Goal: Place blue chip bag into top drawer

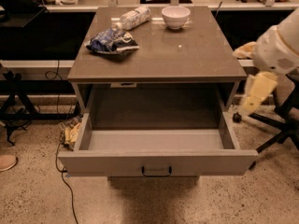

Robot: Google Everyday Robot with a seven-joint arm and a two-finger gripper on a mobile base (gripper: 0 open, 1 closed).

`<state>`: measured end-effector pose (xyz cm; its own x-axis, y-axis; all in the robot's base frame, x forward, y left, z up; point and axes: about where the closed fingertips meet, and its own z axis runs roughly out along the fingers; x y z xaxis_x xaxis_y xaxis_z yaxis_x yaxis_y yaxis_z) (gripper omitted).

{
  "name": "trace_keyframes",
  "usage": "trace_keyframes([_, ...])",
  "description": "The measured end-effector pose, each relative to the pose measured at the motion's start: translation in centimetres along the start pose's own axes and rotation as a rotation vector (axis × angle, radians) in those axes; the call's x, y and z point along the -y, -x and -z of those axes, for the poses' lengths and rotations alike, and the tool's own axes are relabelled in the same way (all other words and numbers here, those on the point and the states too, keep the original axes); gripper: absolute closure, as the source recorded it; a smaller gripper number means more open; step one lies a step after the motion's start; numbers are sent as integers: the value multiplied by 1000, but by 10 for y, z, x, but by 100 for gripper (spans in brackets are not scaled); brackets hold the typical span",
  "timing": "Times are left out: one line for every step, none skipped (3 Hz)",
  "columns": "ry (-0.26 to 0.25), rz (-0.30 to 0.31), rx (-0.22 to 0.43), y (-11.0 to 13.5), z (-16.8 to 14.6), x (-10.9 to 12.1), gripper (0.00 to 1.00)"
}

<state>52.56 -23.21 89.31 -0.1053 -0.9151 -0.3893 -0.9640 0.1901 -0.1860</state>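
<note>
The blue chip bag lies crumpled on the back left of the grey-brown cabinet top. The top drawer is pulled fully open toward me, and its inside is bare. Its dark handle sits at the centre of the front panel. My arm comes in from the right edge, and the pale gripper hangs beside the cabinet's right side, above the drawer's right wall. It is far from the bag and holds nothing that I can see.
A clear water bottle lies behind the bag and a white bowl stands at the back centre. An office chair base is at the right. Cables and clutter lie on the floor at left, and a shoe is at far left.
</note>
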Motion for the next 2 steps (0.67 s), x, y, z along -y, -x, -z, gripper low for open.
trace_keyframes([-24, -9, 182, 61, -23, 23, 0])
trace_keyframes([-38, -15, 227, 76, -26, 30, 0])
